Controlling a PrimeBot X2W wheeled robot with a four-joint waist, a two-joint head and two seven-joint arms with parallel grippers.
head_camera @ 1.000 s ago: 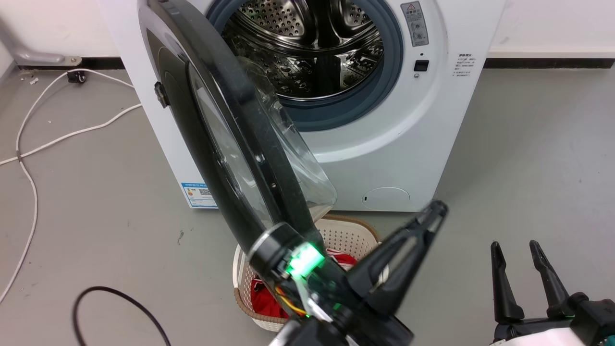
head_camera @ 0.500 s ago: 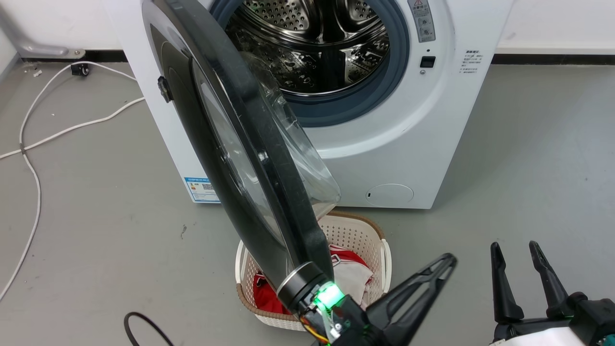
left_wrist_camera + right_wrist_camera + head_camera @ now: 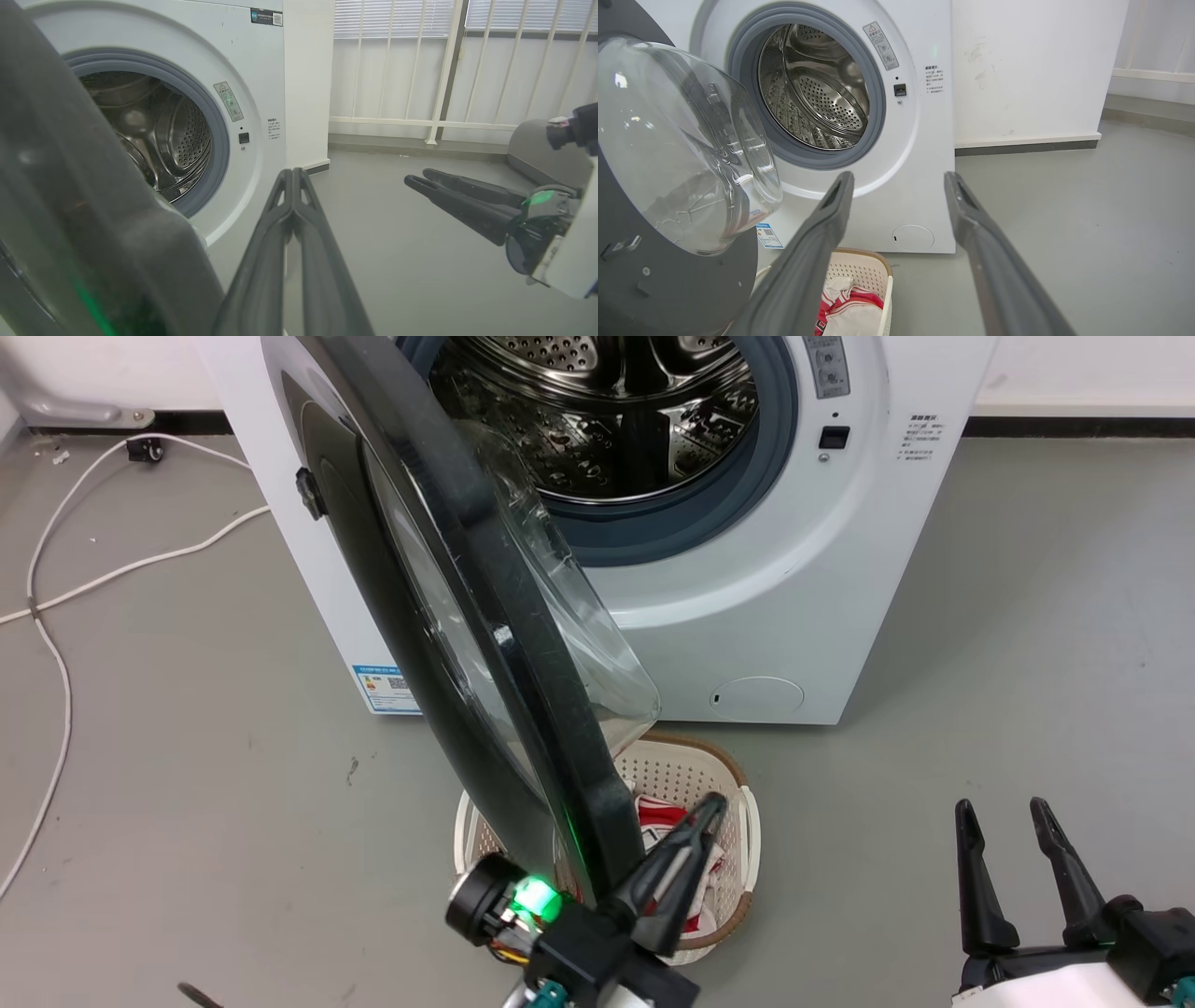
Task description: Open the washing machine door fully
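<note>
Now the washing machine door [image 3: 523, 653] stands about half open. It hangs by its hinge on the side of the washing machine [image 3: 803, 616] that is at the head view's left. It stands straight up, and its thin free edge points out at the robot, over a laundry basket [image 3: 745, 821] on the floor. Its glass bowl [image 3: 682, 140] bulges back toward the drum.

The door looks big, heavy and stiff, and its shiny rim is likely slippery. I think it is best to push the inner face near the free edge, not the breakable glass.

The left claw [image 3: 709, 807] is pressed together, just beside that edge. The right claw [image 3: 999, 807] is spread wide and holds nothing.
</note>
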